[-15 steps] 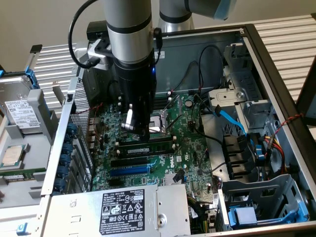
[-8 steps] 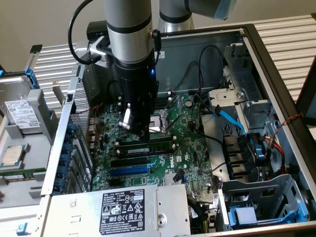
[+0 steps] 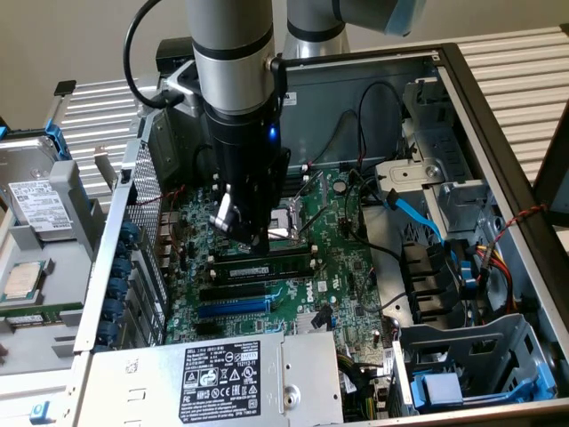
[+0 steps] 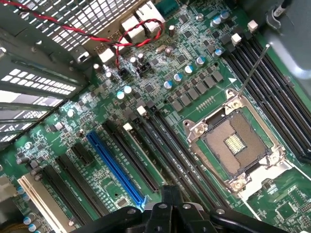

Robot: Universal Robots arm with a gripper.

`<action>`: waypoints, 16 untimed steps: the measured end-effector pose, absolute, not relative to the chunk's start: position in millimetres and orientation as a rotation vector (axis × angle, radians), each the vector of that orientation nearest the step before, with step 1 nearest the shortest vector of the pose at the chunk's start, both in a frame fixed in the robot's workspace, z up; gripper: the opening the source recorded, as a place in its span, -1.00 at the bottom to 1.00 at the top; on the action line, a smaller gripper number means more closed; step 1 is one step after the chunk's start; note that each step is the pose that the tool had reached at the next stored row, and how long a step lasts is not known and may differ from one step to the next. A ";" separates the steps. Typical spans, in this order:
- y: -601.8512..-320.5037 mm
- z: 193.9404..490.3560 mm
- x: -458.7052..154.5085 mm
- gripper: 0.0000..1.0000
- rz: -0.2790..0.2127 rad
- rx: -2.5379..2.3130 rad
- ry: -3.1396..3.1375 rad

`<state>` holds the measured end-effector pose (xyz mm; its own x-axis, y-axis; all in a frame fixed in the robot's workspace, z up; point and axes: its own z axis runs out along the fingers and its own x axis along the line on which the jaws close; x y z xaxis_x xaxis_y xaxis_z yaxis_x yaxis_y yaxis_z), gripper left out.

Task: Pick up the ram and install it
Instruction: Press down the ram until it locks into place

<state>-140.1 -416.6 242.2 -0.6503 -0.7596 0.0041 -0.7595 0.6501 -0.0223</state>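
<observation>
Gripper (image 3: 255, 240) is closed with nothing clamped between its fingers, hanging low over the memory slots (image 4: 184, 155) beside the CPU socket (image 4: 235, 143). Ram (image 3: 267, 265) stands on edge in one slot, right under the fingertips; contact cannot be confirmed. Judgement: closed fingers make a blunt tip for pressing it home.

The slatted counter (image 3: 89, 111) carries the open computer case (image 3: 498, 133). A drive (image 3: 40, 205) and processor (image 3: 22, 280) lie beside the case.
</observation>
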 end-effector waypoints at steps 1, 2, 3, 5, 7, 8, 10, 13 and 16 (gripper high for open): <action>-416.5 242.2 -140.1 -0.80 -0.035 -1.288 2.859; -416.5 242.2 -140.1 -0.80 -0.035 -1.267 2.869; -416.5 242.2 -140.1 -0.80 -0.035 -1.246 2.878; -416.5 242.2 -140.1 -0.80 -0.035 -1.202 2.897; -416.5 242.2 -140.1 -0.80 -0.035 -1.158 2.915; -416.5 242.2 -140.1 -0.80 -0.035 -1.137 2.924; -416.5 242.2 -140.1 -0.80 -0.035 -1.094 2.940; -416.5 242.2 -140.1 -0.80 -0.035 -1.027 2.965; -416.5 242.2 -140.1 -0.80 -0.035 -0.960 2.988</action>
